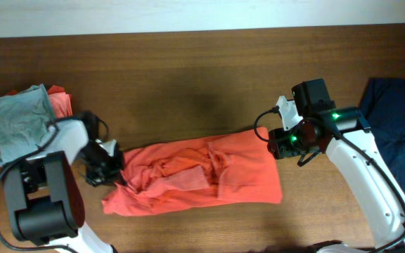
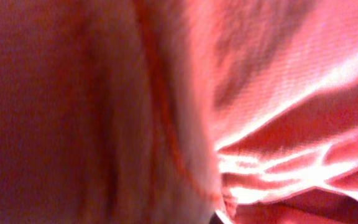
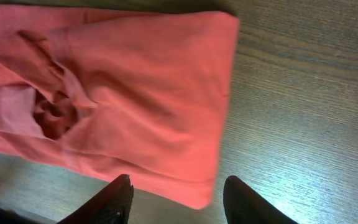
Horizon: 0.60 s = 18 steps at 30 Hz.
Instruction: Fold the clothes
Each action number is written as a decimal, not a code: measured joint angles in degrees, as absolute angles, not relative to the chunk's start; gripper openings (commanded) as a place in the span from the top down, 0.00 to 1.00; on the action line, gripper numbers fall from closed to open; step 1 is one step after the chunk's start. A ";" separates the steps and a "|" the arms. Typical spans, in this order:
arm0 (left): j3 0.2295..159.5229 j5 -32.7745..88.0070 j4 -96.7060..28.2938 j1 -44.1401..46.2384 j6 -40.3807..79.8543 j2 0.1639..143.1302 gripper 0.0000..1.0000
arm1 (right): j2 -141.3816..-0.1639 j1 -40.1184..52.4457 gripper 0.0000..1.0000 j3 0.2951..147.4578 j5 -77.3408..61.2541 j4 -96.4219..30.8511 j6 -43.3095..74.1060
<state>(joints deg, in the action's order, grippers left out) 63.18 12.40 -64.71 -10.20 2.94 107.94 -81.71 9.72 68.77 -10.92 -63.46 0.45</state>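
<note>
Mid-fold, the right end effector (image 3: 178,196) gapes empty and should next pinch the T-shirt (image 1: 202,179); the left end effector (image 1: 106,167) grips it.

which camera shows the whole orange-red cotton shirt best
The overhead view: the orange-red cotton shirt lies across the wooden table, nearly its whole outline visible. The right wrist view shows only one end; the left wrist view is a blurred close-up of fabric.
</note>
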 measured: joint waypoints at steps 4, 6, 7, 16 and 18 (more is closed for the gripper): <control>71.94 11.03 -69.97 -15.22 2.59 108.27 1.00 | -81.71 9.72 0.48 68.77 -10.59 -63.00 0.43; 76.23 10.59 -72.47 -17.58 2.55 108.27 1.00 | -81.95 9.72 0.48 68.77 -10.48 -62.74 0.45; 78.19 10.37 -73.54 -18.63 2.55 108.27 1.00 | -82.35 9.72 0.48 68.77 -10.44 -62.61 0.43; 91.57 9.21 -80.86 -21.32 1.28 108.29 1.00 | -93.01 9.72 0.48 68.49 -10.35 -59.90 0.45; 94.13 9.17 -82.37 -21.23 1.17 108.25 1.00 | -95.96 9.72 0.48 68.27 -10.35 -59.79 0.45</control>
